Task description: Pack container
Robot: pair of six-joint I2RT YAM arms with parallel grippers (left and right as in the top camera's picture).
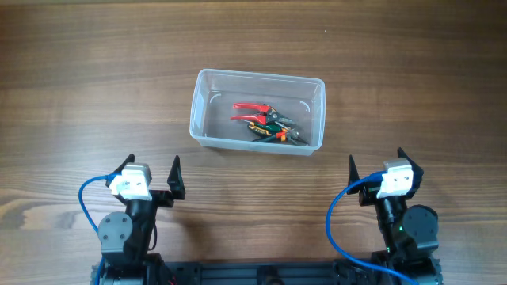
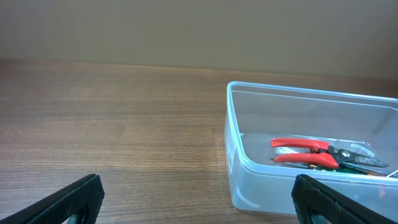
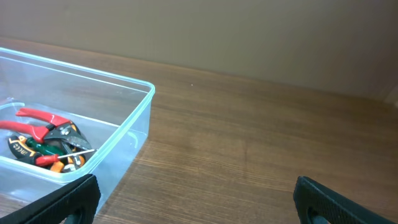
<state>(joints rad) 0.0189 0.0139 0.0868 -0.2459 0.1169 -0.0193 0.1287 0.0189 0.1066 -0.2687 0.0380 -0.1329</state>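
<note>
The clear plastic container (image 1: 207, 111) stands on the wooden table at the middle, upright. Inside it lie red-handled pliers (image 1: 252, 112) and dark green and orange hand tools (image 1: 279, 132). The container also shows in the left wrist view (image 2: 261, 180) at the right and in the right wrist view (image 3: 124, 140) at the left, with the red pliers (image 2: 301, 152) (image 3: 37, 121) inside. My left gripper (image 1: 150, 176) (image 2: 199, 202) is open and empty, near the front left of the container. My right gripper (image 1: 379, 168) (image 3: 198, 202) is open and empty, at the front right.
The wooden table (image 1: 95, 87) stretches around the container. A blue cable (image 1: 85, 202) loops by the left arm and another (image 1: 337, 222) by the right arm. A plain wall (image 2: 186, 28) stands beyond the table's far edge.
</note>
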